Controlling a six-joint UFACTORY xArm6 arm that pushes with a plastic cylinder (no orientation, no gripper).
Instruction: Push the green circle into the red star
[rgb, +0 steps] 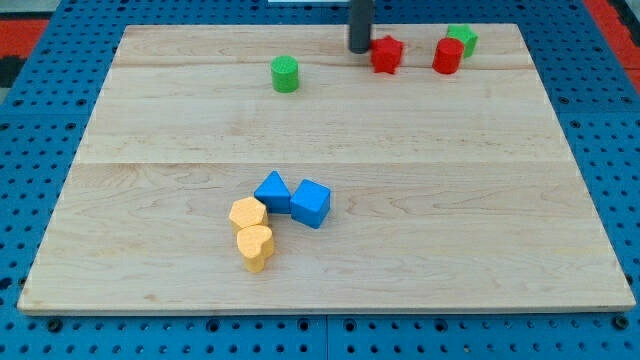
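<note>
Counter (400, 150): pale wooden board of joined planks, lying on a blue perforated base (30, 110).

My tip (360, 50): lower end of a straight dark rod, entering from the far edge of the view. It stands at the far side of the counter, just left of the red star, touching it or nearly so; which of the two cannot be told. There is no claw on this arm, so no open or closed state applies.

Red star (387, 54): far side, right of centre, directly beside my tip.

Green circle (285, 74): a short cylinder, far side, left of centre. Well apart from the red star, with my tip between them and much closer to the star.

Red cylinder (447, 56): far right, near the red star but apart from it.

Green block (463, 38): shape unclear, just behind the red cylinder and touching it.

Blue triangular block (272, 190) and blue cube (311, 203): near centre, side by side, touching.

Two yellow blocks, one (247, 214) against the blue triangular block, the other (255, 246) just nearer, touching the first.
</note>
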